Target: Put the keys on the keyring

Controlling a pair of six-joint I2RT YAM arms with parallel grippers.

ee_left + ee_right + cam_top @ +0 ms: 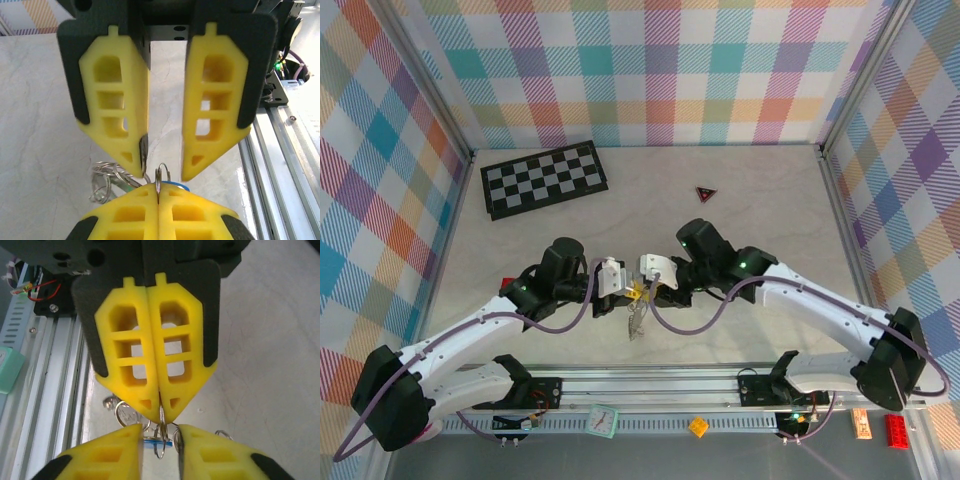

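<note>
Left wrist view: the left claw point(159, 196) has its yellow fingers pressed together, pinching a thin silvery loop of the keyring point(106, 179) that stands up between the tips. The ring's other wire loops spill out to the left, over the marbled tabletop point(50, 125); I cannot tell whether they touch it. The blue-headed key point(176, 186) sits right at the left claw's tips. Facing it tip to tip, the right claw point(165, 173) is spread, one finger on each side of the pinched loop. From above, both claws meet roughly over the tabletop's middle.
</note>
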